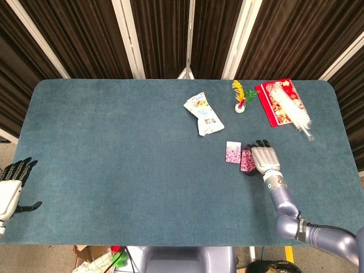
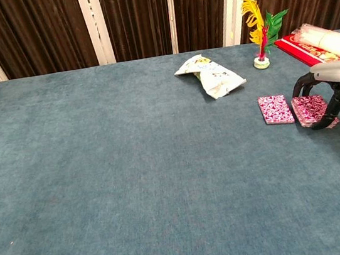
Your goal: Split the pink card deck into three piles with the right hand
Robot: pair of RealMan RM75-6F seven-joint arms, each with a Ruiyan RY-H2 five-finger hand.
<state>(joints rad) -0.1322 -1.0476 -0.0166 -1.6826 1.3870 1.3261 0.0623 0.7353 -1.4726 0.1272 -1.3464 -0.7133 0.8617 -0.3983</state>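
Observation:
A flat pile of pink cards (image 1: 233,152) (image 2: 275,109) lies on the blue table right of centre. Just to its right is a second pink stack (image 1: 247,160) (image 2: 311,109), low on the cloth. My right hand (image 1: 265,160) (image 2: 334,79) arches over that stack and grips it, with dark fingers (image 2: 325,119) curled down around its edges. Whether the stack rests fully on the table I cannot tell. My left hand (image 1: 10,190) hangs off the table's left edge with its fingers spread, holding nothing; the chest view does not show it.
A white snack packet (image 1: 203,114) (image 2: 211,74) lies behind the piles. A feather shuttlecock (image 1: 241,98) (image 2: 259,32) stands further back, and a red packet under a plastic bag (image 1: 283,102) (image 2: 316,40) lies at the back right.

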